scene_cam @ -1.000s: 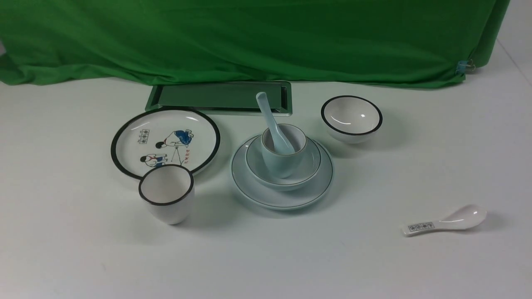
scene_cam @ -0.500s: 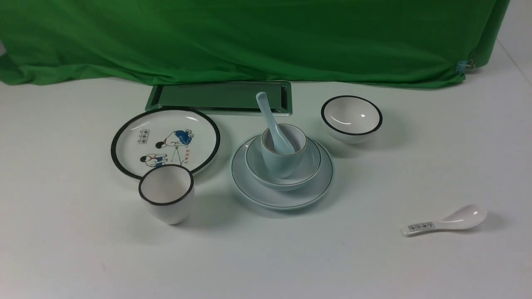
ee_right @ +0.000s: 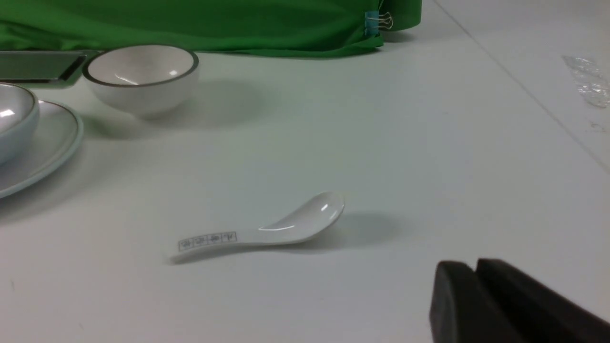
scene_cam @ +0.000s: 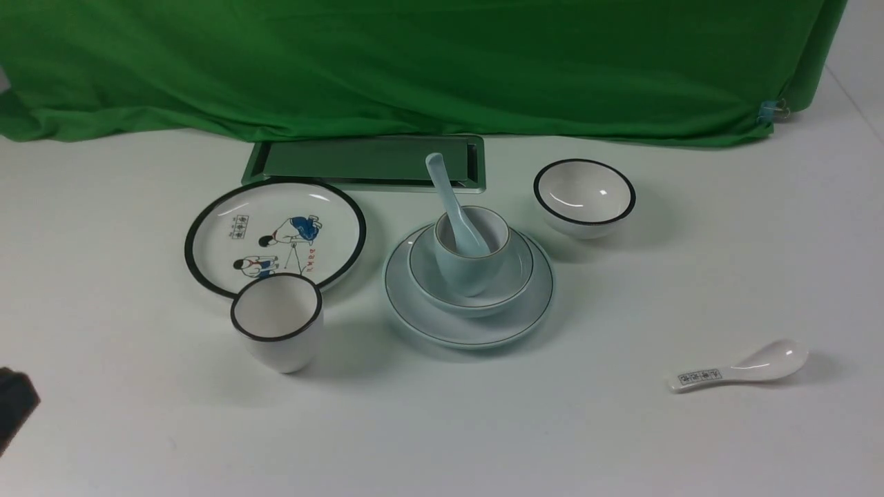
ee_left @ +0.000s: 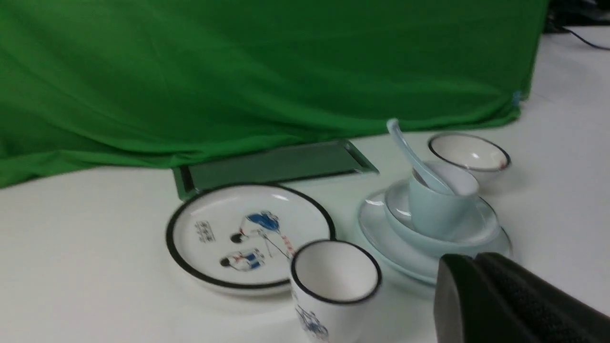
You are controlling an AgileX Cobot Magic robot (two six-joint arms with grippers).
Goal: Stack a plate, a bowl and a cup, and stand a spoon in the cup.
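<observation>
From my front camera I see the plate (scene_cam: 469,331) on the worktop (scene_cam: 483,428) with the bowl (scene_cam: 514,276) on it, the cup (scene_cam: 469,266) in the bowl, and the spoon (scene_cam: 452,207) standing tilted in the cup, handle leaning back and left. That view catches only a dark corner of the left gripper (scene_cam: 15,407) at its left edge; my left wrist camera shows its fingers (ee_left: 505,300) pressed together on nothing, and a blue print low on the white cup (ee_left: 333,290) that the front hides. The right gripper (ee_right: 476,297) appears only in its own wrist camera, jaws nearly together, holding nothing, near the white spoon (ee_right: 267,231). Only the nearest strip of the worktop lies bare; the green cloth (scene_cam: 414,62) and a metal tray (scene_cam: 366,162) close the far side.
</observation>
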